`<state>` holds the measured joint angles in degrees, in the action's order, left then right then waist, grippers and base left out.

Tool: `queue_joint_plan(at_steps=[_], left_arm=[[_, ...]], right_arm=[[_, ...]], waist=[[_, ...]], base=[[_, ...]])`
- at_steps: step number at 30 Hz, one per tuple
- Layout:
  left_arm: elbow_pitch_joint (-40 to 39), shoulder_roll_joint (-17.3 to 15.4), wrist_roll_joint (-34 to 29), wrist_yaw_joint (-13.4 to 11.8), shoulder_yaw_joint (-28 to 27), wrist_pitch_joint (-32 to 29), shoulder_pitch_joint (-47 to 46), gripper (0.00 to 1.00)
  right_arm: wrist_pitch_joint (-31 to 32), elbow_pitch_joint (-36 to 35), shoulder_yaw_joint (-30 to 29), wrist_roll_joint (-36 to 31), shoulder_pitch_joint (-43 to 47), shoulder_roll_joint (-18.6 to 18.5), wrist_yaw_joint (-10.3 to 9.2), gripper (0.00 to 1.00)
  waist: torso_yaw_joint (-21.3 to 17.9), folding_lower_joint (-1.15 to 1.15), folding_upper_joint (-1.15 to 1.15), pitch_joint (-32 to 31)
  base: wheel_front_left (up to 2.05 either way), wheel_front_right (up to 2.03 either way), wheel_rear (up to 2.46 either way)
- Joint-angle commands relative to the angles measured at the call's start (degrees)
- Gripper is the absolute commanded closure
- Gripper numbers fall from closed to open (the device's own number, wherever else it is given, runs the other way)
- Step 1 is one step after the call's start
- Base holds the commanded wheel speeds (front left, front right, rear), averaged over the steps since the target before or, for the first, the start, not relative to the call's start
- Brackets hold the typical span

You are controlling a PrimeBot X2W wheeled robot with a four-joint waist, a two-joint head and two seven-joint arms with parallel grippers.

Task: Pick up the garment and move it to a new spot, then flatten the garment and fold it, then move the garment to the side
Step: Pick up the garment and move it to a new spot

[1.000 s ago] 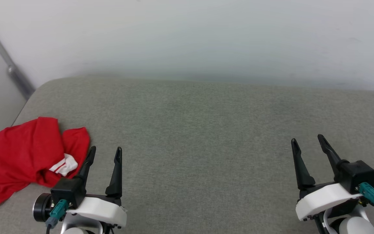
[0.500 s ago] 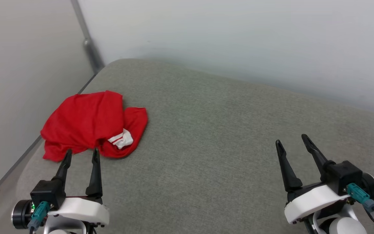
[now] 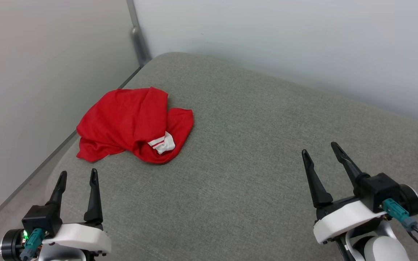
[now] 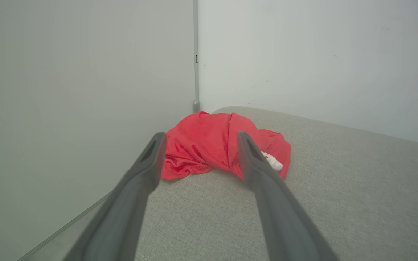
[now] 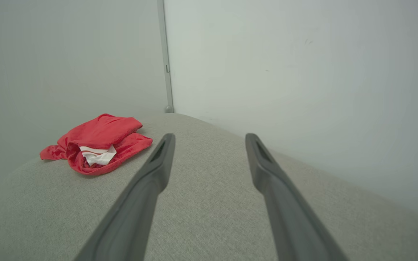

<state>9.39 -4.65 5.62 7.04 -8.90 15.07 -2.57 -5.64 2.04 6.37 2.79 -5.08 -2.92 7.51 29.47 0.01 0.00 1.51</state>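
The garment (image 3: 129, 121) is a bright red jersey lying crumpled near the far left corner of a grey padded surface (image 3: 252, 152), with a white, red-striped sleeve end poking out at its front right. In the left wrist view the garment (image 4: 201, 145) lies straight ahead between the fingers, and in the right wrist view the garment (image 5: 96, 143) sits off to the left. My left gripper (image 3: 77, 175) stands open a short way in front of the garment, apart from it. My right gripper (image 3: 321, 149) stands open over bare padding at the lower right, holding nothing.
Pale walls (image 3: 285, 40) close in behind and on the left, meeting at a grey corner strip (image 3: 138, 34). The padded surface's rounded left edge (image 3: 51, 177) drops off beside my left gripper. Open padding stretches across the middle and right.
The camera has swung left, so the whole picture shifted right and the garment now sits nearer the middle. The left gripper now stands short of the garment instead of beside it. Both grippers stay open.
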Motion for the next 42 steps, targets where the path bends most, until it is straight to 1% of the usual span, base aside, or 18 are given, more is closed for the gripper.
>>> queue_joint_plan(at_steps=[1, 6, 8, 11, 13, 15, 18, 20, 26, 30, 33, 36, 37, 38, 41, 42], left_arm=[[0.0, 0.3, -0.3, 0.0, -0.1, 0.1, -0.7, 0.00], [1.1, 0.1, -0.6, 0.1, -0.4, 0.1, -2.3, 0.00], [2.2, -0.5, -0.5, 0.2, -0.4, 0.1, -4.0, 0.00], [4.6, -2.1, 0.1, 0.3, 0.6, 0.1, -7.2, 0.00], [6.7, -3.9, 1.0, 0.4, 1.1, 0.1, -10.3, 0.00], [9.4, -5.7, 2.6, 0.4, 1.4, -1.2, -13.8, 0.00], [13.3, -8.8, 5.6, 0.5, 2.7, -5.3, -19.4, 0.00], [15.9, -11.4, 7.7, 0.5, 3.8, -8.9, -22.3, 0.00], [24.6, -18.8, 16.2, 0.4, 6.6, -24.3, -28.9, 0.00], [30.1, -22.6, 21.1, 0.4, 8.0, -31.1, -31.1, 0.00], [33.8, -24.4, 24.0, 0.4, 8.8, -33.9, -32.0, 0.00], [37.4, -25.3, 26.3, 0.4, 9.8, -36.3, -32.7, 0.00], [37.4, -25.3, 26.3, 0.4, 9.8, -36.3, -32.7, 0.00], [38.8, -25.4, 26.8, 0.4, 10.3, -37.6, -32.9, 0.00], [44.5, -24.6, 28.4, 0.4, 11.0, -43.4, -32.7, 0.00], [45.9, -24.1, 29.0, 0.4, 11.0, -44.8, -32.8, 0.06]], right_arm=[[0.1, -0.4, -0.3, -0.6, -0.9, 0.0, -0.04, 0.00], [1.2, -1.1, -0.4, -1.3, -1.7, 0.0, -0.04, 0.00], [1.8, -1.6, -0.2, -2.4, -2.1, 0.0, -0.04, 0.00], [2.6, -2.2, -0.1, -3.3, -3.1, 0.0, -0.04, 0.00], [3.1, -2.7, 0.1, -4.0, -3.9, 0.0, -0.04, 0.00], [3.5, -3.1, 0.3, -4.2, -4.5, 0.0, -0.04, 0.00], [3.7, -3.7, 0.2, -4.6, -5.3, 0.0, -0.04, 0.00], [3.7, -4.0, 0.1, -4.8, -5.8, 0.0, -0.04, 0.00], [3.3, -4.2, -0.6, -4.4, -7.8, 0.0, -0.03, 0.00], [2.6, -4.1, -0.9, -4.0, -9.1, 0.0, -0.04, 0.00], [2.1, -3.6, -1.5, -3.6, -9.7, 0.0, -0.04, 0.00], [1.6, -3.2, -1.8, -3.4, -10.4, 0.0, -0.03, 0.00], [1.6, -3.2, -1.8, -3.4, -10.4, 0.0, -0.03, 0.00], [1.5, -3.1, -1.7, -3.3, -10.5, 0.0, -0.03, 0.00], [1.4, -2.7, -2.1, -3.2, -10.9, 0.0, -0.03, 0.00], [1.3, -2.6, -2.1, -3.1, -11.1, 0.0, -0.03, 0.00]], waist=[[0.0, -0.01, 0.00, 0.5], [-1.0, -0.01, 0.00, 1.9], [-1.8, -0.01, 0.00, 3.0], [-3.3, -0.01, 0.00, 5.1], [-4.5, -0.01, 0.00, 6.7], [-5.9, -0.01, 0.00, 8.3], [-8.1, -0.01, 0.00, 10.7], [-9.7, -0.01, 0.00, 12.2], [-14.6, -0.01, 0.00, 17.1], [-17.3, -0.01, 0.00, 20.1], [-18.7, -0.01, 0.00, 21.8], [-19.5, -0.01, 0.00, 23.0], [-19.5, -0.01, 0.00, 23.0], [-19.7, -0.01, 0.00, 23.3], [-19.9, -0.01, 0.00, 23.7], [-20.0, -0.01, 0.00, 23.7]], base=[[0.00, 0.00, 0.00], [0.00, 0.00, 0.00], [0.00, 0.00, 0.00], [0.00, 0.00, 0.00], [0.00, 0.00, 0.00], [0.00, 0.00, 0.00], [0.00, 0.00, 0.00], [0.00, 0.00, 0.00], [0.00, 0.00, 0.00], [0.00, 0.00, 0.00], [0.00, 0.00, 0.00], [0.00, 0.00, 0.00], [0.00, 0.00, 0.00], [0.00, 0.00, 0.00], [0.00, 0.00, 0.00], [0.00, 0.00, 0.00]])
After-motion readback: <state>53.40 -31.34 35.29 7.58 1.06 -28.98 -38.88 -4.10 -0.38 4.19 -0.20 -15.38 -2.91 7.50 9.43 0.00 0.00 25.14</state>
